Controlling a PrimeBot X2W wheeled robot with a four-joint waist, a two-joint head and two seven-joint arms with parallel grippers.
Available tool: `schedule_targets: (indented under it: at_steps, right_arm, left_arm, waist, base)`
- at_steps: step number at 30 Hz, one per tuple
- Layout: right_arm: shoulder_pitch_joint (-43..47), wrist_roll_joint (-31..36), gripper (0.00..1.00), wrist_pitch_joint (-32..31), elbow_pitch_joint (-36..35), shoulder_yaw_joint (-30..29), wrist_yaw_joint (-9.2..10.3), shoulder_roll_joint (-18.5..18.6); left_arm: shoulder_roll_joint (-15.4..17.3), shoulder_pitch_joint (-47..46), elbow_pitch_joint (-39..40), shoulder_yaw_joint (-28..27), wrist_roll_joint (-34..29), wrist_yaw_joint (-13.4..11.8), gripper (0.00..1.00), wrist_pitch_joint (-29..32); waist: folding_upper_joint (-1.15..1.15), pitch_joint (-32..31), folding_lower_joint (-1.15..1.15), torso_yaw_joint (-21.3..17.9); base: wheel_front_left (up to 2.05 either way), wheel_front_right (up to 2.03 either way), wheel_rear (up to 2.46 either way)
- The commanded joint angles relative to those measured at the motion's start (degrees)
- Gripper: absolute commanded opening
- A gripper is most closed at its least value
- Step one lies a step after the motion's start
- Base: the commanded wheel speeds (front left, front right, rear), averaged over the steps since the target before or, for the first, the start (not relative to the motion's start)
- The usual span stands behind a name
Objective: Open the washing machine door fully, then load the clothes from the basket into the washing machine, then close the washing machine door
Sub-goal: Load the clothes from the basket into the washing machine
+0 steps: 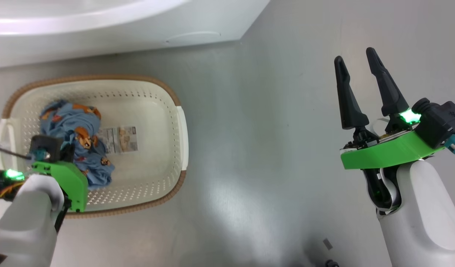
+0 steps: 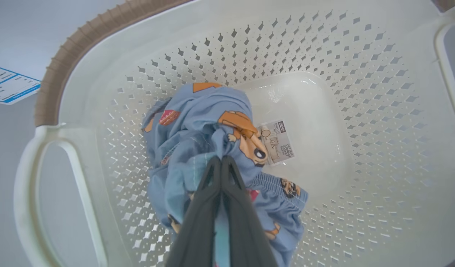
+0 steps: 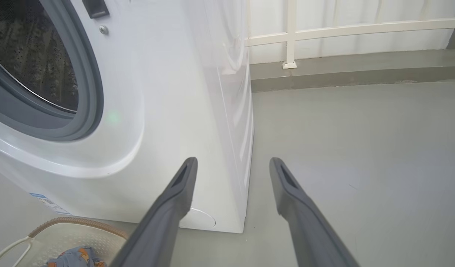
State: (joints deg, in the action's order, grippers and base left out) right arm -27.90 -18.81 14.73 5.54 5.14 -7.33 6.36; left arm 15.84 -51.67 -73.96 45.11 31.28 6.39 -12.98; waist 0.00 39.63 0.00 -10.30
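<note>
Clothes point(image 2: 197, 122) — pinched in left claw point(image 2: 222, 158) inside basket point(image 2: 361, 55) | right claw point(image 1: 355, 55) spread

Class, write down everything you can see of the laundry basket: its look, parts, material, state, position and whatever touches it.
The basket is a cream-white, plastic-looking rounded rectangle with perforated walls, a brown woven-look rim and a handle loop at each short end. It sits upright on the grey floor, close before the washing machine. A paper label lies on its smooth bottom. Crumpled light-blue clothes lie in its left end, pinched by the shut left gripper reaching down inside.
</note>
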Motion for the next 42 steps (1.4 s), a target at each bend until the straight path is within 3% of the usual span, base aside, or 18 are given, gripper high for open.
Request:
schedule_targets:
  at_steps: [1, 19, 42]
  right_arm:
    - [2.69, -1.08, 1.0, 0.27, -0.96, 1.38, -0.16, 0.11]
    - [5.37, -1.81, 1.0, 0.27, 0.49, 1.73, -0.16, 2.15]
    - [9.36, -2.98, 1.0, 0.27, 2.82, 2.79, -0.16, 4.39]
  left_arm:
    - [1.71, 1.9, 0.11, -1.7, 0.87, 0.28, 0.0, -0.96]
    - [1.52, 8.47, 8.79, -7.15, 4.16, 0.28, 0.0, -2.0]
    - [0.75, 21.21, 27.26, -19.17, 0.97, -1.35, 0.0, -2.01]
  waist:
    - [0.0, -1.87, 0.0, 0.31]
    - [0.0, -10.89, 0.0, 2.38]
    - [0.0, -21.57, 0.0, 5.54]
  base:
    - [0.0, 0.0, 0.0]
    - [0.0, 0.0, 0.0]
    - [0.0, 0.0, 0.0]
